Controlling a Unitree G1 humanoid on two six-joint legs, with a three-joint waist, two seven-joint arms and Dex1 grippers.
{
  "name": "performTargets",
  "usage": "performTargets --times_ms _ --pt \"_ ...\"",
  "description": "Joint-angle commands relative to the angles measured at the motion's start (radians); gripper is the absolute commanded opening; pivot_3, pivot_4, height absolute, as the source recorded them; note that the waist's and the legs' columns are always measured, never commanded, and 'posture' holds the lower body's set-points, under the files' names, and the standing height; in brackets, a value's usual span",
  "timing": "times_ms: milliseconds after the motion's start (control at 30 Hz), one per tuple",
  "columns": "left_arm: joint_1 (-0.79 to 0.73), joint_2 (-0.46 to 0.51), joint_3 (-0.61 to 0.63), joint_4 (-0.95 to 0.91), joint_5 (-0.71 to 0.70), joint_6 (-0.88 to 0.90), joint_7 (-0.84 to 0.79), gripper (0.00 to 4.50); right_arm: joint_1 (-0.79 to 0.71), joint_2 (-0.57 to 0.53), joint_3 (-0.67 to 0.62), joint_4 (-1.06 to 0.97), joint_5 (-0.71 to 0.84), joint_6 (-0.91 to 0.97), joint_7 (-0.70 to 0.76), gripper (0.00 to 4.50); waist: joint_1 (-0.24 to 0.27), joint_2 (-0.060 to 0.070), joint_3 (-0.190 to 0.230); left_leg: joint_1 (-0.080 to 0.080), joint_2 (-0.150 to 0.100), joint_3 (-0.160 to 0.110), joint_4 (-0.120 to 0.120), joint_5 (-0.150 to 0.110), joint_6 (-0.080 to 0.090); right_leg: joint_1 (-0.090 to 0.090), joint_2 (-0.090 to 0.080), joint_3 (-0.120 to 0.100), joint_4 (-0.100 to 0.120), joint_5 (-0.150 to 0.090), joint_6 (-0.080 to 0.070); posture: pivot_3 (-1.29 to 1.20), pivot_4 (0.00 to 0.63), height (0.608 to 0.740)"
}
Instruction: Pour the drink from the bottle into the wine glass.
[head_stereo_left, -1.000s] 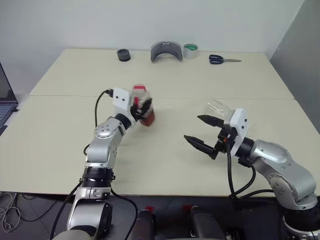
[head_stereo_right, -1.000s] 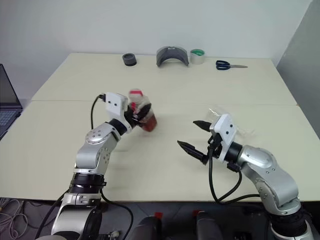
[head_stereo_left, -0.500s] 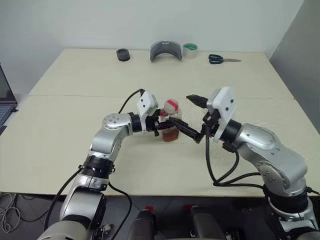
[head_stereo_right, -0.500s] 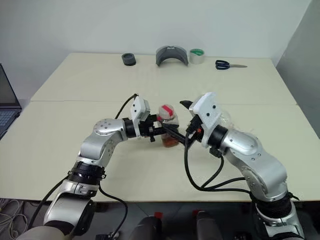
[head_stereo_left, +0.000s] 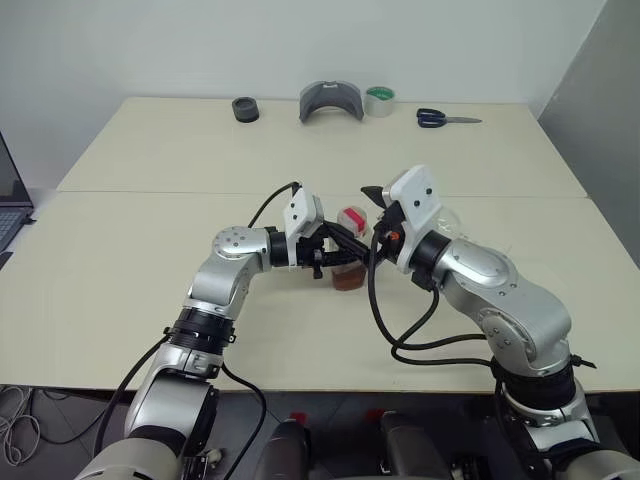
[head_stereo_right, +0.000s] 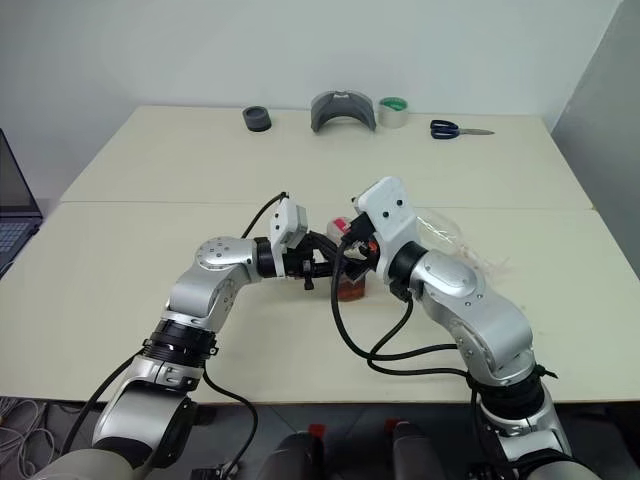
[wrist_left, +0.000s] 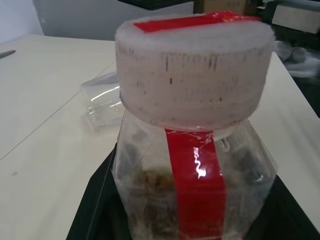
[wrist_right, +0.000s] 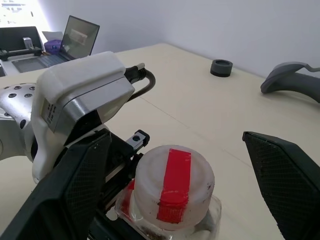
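Note:
My left gripper (head_stereo_left: 334, 256) is shut on the bottle (head_stereo_left: 348, 262), a small clear one with a red label strip (wrist_left: 196, 185), and holds it upright just above the table's middle. The reddish-brown drink (head_stereo_left: 348, 279) fills its lower part. The white cap with red tape (wrist_right: 173, 181) is on. My right gripper (wrist_right: 177, 170) is open, with one black finger on each side of the cap and not touching it. The wine glass (head_stereo_right: 452, 238) seems to lie on its side on the table behind my right arm, partly hidden.
Along the table's far edge stand a black round piece (head_stereo_left: 246, 109), a grey curved object (head_stereo_left: 333, 101), a roll of tape (head_stereo_left: 380, 100) and scissors (head_stereo_left: 445, 119). A laptop (head_stereo_left: 10, 200) sits beyond the table's left side.
My left gripper swung the bottle right to the table's middle. My right gripper moved left and up, bringing its open fingers to either side of the cap.

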Motion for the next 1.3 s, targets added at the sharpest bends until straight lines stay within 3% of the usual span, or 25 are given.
performTargets --times_ms 33,133,267,300,400,667,833,900,1167,1300 --pt "-0.028 0.006 0.012 -0.033 -0.003 -0.024 -0.004 1.82 -0.017 0.009 -0.015 -0.009 -0.003 0.006 0.000 4.32 0.000 0.000 0.000 0.000 0.000 0.000 0.000 0.000 0.000 0.000 0.000 0.000 0.000 0.000 0.000 0.00 0.150 0.740" --pt "-0.028 0.007 0.013 -0.034 0.000 -0.026 -0.005 1.82 -0.017 0.015 -0.022 -0.002 0.002 0.025 -0.002 3.58 0.000 0.000 0.000 0.000 0.000 0.000 0.000 0.000 0.000 0.000 0.000 0.000 0.000 0.000 0.000 0.00 0.150 0.740" --pt "-0.031 0.008 0.017 -0.033 0.001 -0.028 -0.006 1.82 -0.013 0.012 -0.020 0.000 0.015 0.050 0.017 2.07 0.000 0.000 0.000 0.000 0.000 0.000 0.000 0.000 0.000 0.000 0.000 0.000 0.000 0.000 0.000 0.00 0.150 0.740" --pt "-0.034 0.008 0.018 -0.032 0.000 -0.028 -0.007 1.82 -0.015 0.005 -0.015 0.001 0.014 0.048 0.026 1.86 0.000 0.000 0.000 0.000 0.000 0.000 0.000 0.000 0.000 0.000 0.000 0.000 0.000 0.000 0.000 0.00 0.150 0.740" --pt "-0.042 0.008 0.022 -0.026 -0.003 -0.031 -0.012 1.82 -0.029 -0.038 0.011 0.026 -0.002 -0.005 0.091 1.88 0.000 0.000 0.000 0.000 0.000 0.000 0.000 0.000 0.000 0.000 0.000 0.000 0.000 0.000 0.000 0.00 0.150 0.740" --pt "-0.064 0.020 0.019 -0.012 -0.021 -0.022 -0.085 1.82 -0.111 -0.275 0.022 0.237 0.049 -0.249 0.576 1.88 -0.004 0.000 0.001 0.000 0.000 0.000 0.000 0.000 0.000 0.000 0.000 0.000 0.000 0.000 0.000 0.00 0.150 0.740" --pt "-0.081 0.019 0.024 0.016 -0.018 -0.026 -0.100 1.82 -0.141 -0.294 0.001 0.324 0.061 -0.219 0.616 1.88 -0.012 0.000 0.001 0.000 0.000 0.000 0.000 0.000 0.000 0.000 0.001 0.000 0.000 0.000 0.000 0.00 0.150 0.740" --pt "-0.084 0.019 0.025 0.021 -0.017 -0.026 -0.101 1.82 -0.122 -0.273 -0.028 0.311 0.062 -0.215 0.567 1.88 -0.012 0.000 0.001 0.000 0.000 0.000 0.000 0.000 0.000 0.000 0.000 -0.001 0.000 0.000 0.000 0.00 0.150 0.740" --pt "-0.087 0.018 0.027 0.032 -0.016 -0.017 -0.094 1.82 0.007 -0.186 -0.136 0.058 0.071 -0.120 0.296 4.50 -0.011 0.000 0.001 -0.001 0.000 -0.001 0.000 0.000 0.000 0.000 -0.001 0.000 0.000 0.000 0.000 0.00 0.150 0.740" --pt "-0.109 0.008 0.032 0.071 -0.002 -0.033 -0.071 1.82 0.084 -0.080 -0.117 -0.102 0.060 -0.026 0.114 4.50 -0.012 0.000 0.001 -0.001 0.000 -0.001 0.000 0.000 0.000 -0.001 0.000 0.000 0.000 0.000 0.000 0.00 0.150 0.740"
